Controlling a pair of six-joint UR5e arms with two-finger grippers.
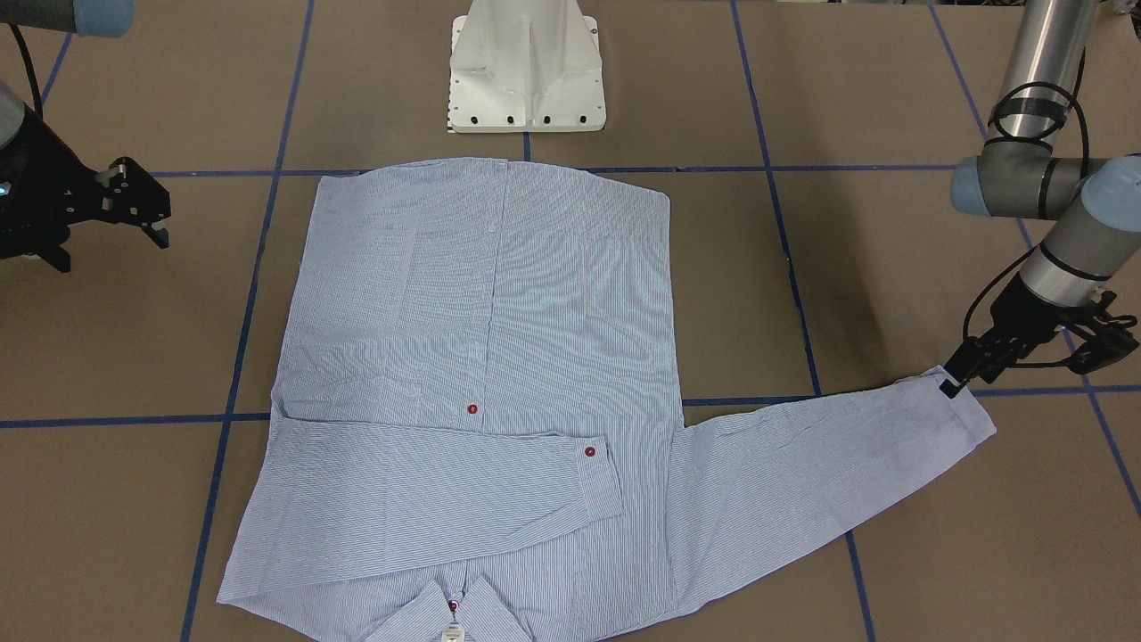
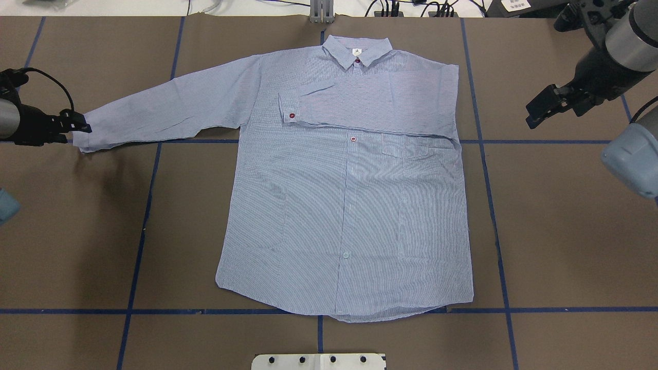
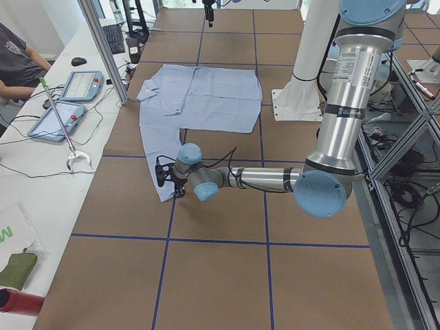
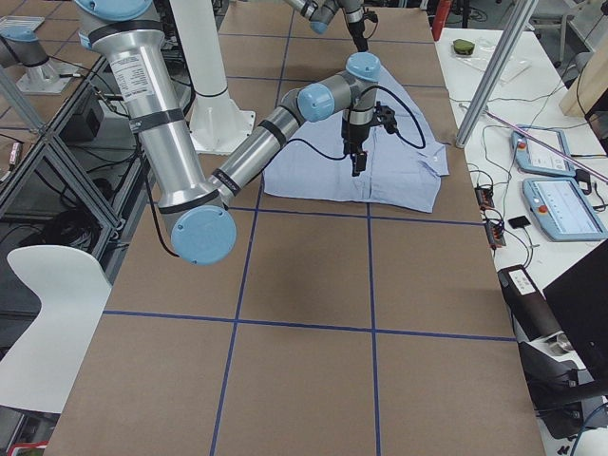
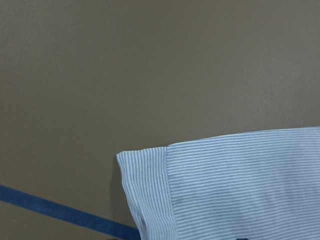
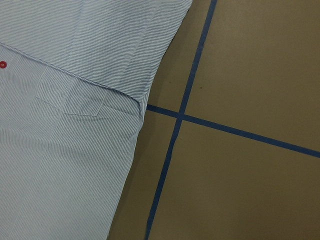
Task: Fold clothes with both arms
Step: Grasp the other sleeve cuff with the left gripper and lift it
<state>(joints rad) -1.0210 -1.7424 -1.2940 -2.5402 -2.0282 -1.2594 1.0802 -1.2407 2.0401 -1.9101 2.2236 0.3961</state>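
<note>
The light-blue striped shirt (image 2: 344, 205) lies flat and front up, collar (image 2: 358, 50) at the far side. One sleeve is folded across the chest, its cuff (image 2: 290, 108) near the middle. The other sleeve (image 2: 169, 110) stretches out toward my left side. My left gripper (image 2: 78, 125) is at that sleeve's cuff (image 1: 967, 419), still mostly open and closing on its edge; the left wrist view shows the cuff (image 5: 150, 190) just off the brown surface. My right gripper (image 2: 537, 109) hangs open above bare table, apart from the shirt's edge; the right wrist view shows the chest pocket (image 6: 85, 102).
The table is brown with blue tape lines (image 2: 483, 141) in a grid. The white pedestal base (image 1: 526, 71) stands just behind the shirt's hem. A side bench with tablets (image 3: 65, 113) and a seated person (image 3: 17, 58) lies beyond the collar side.
</note>
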